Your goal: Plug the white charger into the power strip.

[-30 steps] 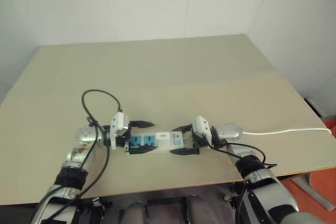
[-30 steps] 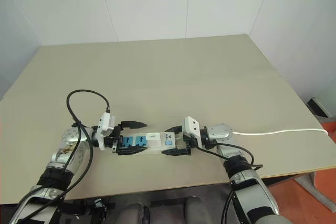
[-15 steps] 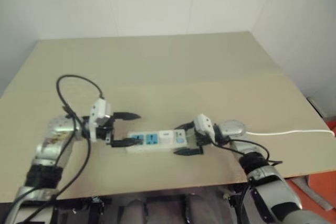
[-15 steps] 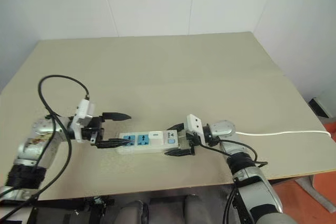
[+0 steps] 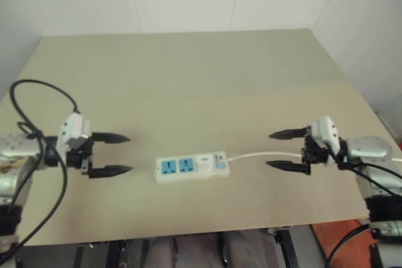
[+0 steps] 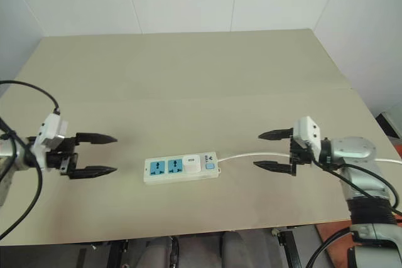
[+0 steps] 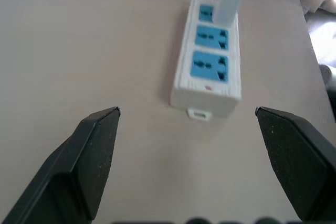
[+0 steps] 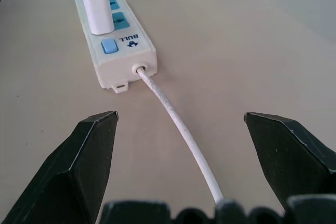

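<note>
The power strip [image 6: 166,171] lies flat on the beige table, near its front edge. The white charger [image 6: 193,163] stands upright in the socket nearest the blue switch, and the two other blue sockets [image 7: 209,65] are bare. My left gripper [image 6: 115,154] hovers open to the left of the strip, a hand's width away, pointing at its end. My right gripper [image 6: 257,149] hovers open to the right, pointing back at the switch end, its fingers either side of the thin white cord [image 8: 178,124]. Neither holds anything.
The cord [image 6: 251,154] runs right from the strip under my right gripper. The table's front edge [image 6: 207,229] is close below the strip, and its right edge [image 6: 370,114] lies beyond my right arm. A black cable [image 5: 38,86] loops over my left arm.
Both grippers have drawn back from the ends of the power strip, the left one leftward and the right one rightward, each rising a little. The strip stays put with the charger in it.
</note>
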You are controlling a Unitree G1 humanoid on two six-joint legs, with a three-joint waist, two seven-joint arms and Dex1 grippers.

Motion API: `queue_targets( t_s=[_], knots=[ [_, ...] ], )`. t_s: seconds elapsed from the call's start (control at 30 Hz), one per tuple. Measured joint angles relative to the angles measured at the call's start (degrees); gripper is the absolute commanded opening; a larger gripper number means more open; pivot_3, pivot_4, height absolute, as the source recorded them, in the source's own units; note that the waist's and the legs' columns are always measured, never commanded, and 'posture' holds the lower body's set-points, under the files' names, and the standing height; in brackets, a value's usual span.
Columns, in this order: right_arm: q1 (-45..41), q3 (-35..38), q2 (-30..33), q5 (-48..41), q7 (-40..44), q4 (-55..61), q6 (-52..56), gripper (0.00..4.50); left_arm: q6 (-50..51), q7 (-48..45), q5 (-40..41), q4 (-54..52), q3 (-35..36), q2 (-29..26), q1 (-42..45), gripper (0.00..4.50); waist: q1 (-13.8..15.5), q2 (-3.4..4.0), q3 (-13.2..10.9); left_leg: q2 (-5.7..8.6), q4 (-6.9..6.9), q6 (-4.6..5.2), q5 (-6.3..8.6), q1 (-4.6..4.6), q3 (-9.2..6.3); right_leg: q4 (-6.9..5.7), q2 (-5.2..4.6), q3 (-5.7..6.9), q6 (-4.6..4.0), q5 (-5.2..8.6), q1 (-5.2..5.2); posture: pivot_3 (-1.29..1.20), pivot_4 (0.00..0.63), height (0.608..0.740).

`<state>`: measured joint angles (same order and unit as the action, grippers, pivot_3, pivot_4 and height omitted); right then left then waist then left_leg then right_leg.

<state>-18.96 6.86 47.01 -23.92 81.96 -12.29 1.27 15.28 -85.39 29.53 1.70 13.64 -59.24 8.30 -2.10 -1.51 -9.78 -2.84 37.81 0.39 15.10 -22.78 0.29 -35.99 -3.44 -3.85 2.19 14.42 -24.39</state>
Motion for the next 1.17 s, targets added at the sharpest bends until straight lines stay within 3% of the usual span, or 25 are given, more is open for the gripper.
queue_targets(
  t_s=[0.47,1.17],
  knots=[
    [3.81,4.46,4.41,-1.11,-0.92,1.63,0.4,4.48,2.32,0.87,2.07,-6.27,7.22,-1.36,-8.03,4.5,0.76,0.02,-0.01,0.01,0.05,-0.02,-0.01,0.13,0.07,-0.15,0.0,-0.01,0.0,0.01,0.05,0.0,0.15,0.74],
    [6.62,6.29,5.44,-2.03,-2.16,5.07,0.49,4.48,2.21,0.89,2.07,-4.96,2.2,-0.73,0.31,4.5,1.21,0.03,-0.01,0.01,0.19,-0.03,-0.02,0.19,0.08,-0.3,0.02,-0.02,0.0,0.0,0.11,0.0,0.15,0.74]
  ],
)
